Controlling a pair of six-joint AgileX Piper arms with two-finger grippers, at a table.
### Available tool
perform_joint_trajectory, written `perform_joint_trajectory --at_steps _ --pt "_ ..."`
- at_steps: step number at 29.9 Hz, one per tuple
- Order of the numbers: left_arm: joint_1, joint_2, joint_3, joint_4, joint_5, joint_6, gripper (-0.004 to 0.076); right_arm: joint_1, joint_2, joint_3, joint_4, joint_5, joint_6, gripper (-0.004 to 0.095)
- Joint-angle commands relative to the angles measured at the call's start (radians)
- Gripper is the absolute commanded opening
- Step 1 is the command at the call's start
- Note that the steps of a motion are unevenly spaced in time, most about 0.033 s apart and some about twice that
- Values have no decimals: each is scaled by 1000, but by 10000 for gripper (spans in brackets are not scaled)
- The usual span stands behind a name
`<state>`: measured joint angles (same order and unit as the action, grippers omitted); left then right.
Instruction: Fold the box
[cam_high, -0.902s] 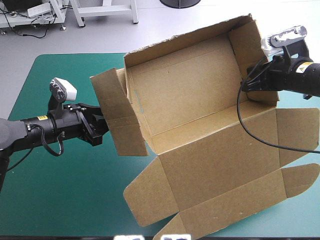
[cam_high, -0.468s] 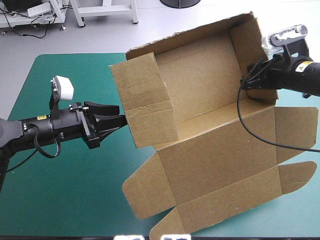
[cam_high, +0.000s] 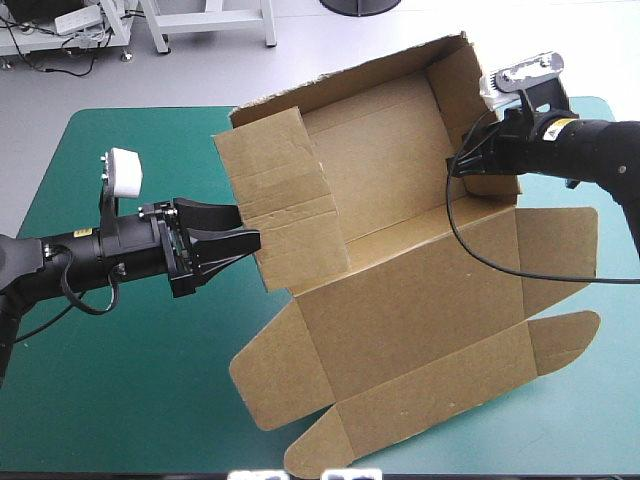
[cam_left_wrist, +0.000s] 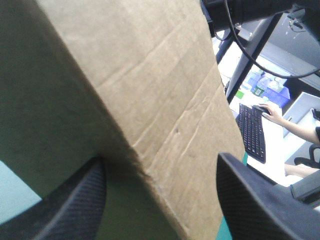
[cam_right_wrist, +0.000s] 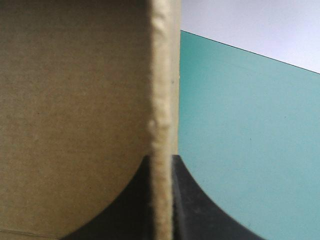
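- The box (cam_high: 400, 270) lies across the middle and right of the table, skewed to its edges. It is a brown board sheet, partly set up.
- I see its long back wall raised toward the table's far edge. An end wall stands at either side.
- The lid panel (cam_high: 430, 340) spreads flat toward the near edge with its side flaps and front flap out. The tray is open.
- The left end wall (cam_high: 285, 205) is turned in across the tray's mouth, its creased outer face toward the left arm.
- The right end wall (cam_high: 455, 90) stands upright at the box's far right corner.
- The left gripper (cam_high: 235, 245) is level with the left end wall, its black fingers spread wide and gripping nothing. In the high view the fingertips reach that wall's outer face. In the left wrist view the same brown face fills the space ahead of and between the fingers. I cannot confirm contact.
- The right gripper (cam_right_wrist: 161, 165) is clamped on the right end wall. In the right wrist view its fingers are all but together, with the board's pale cut edge running up between them.
- The teal-green cover (cam_high: 120, 380) shows around the box, widest on the left side under the left arm.
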<state>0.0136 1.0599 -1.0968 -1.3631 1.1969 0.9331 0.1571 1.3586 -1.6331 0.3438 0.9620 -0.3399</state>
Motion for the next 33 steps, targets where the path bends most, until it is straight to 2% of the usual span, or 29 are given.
perform_joint_trajectory --at_steps 1,8,11,15,20,33 --pt "2 -12 -33 -82 -67 -18 468 3 -24 -25 18 -95 34 -21" --pt "2 -12 -33 -8 -205 -33 467 48 -13 -25 -73 -133 125 -19" --pt "2 -12 -33 21 -257 -45 467 99 -13 -25 -148 -185 195 -19" --pt "2 -12 -33 21 -321 -48 467 162 -3 -25 -261 -200 300 -19" --pt "2 -7 -33 32 -346 -48 467 200 24 -25 -336 -207 361 -19" --pt "-2 59 -33 107 -372 -48 467 274 89 -25 -407 -265 465 -19"
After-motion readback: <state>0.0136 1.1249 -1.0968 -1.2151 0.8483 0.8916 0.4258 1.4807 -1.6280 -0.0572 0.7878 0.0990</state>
